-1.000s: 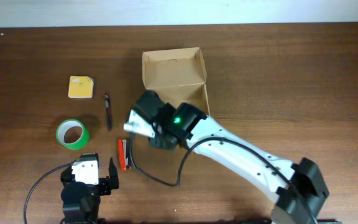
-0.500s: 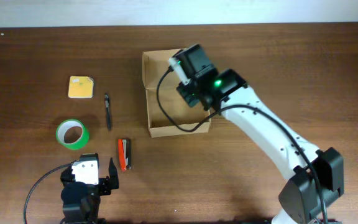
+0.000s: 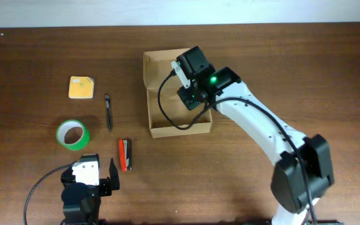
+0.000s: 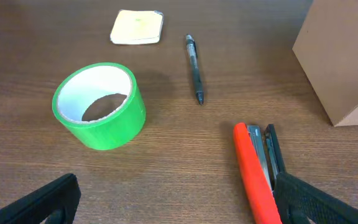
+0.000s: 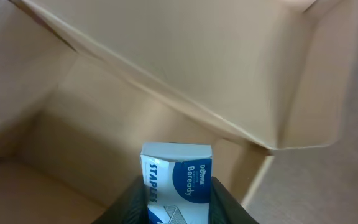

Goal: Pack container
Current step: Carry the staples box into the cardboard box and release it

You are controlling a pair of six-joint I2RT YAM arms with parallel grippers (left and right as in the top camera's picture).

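Swinging up from the lower middle of the overhead view, the right gripper (image 5: 178, 202) is now hanging over the container (image 3: 158, 122), which is sitting open at upper centre of that view. The gripper is clamping a small blue-and-white staples box (image 5: 178, 177) over roughly the middle of the container. Placing looks to be the step in hand, so the next move is probably calling for a short descent and a release, while the left gripper (image 4: 179, 208) is resting wide open at lower left.
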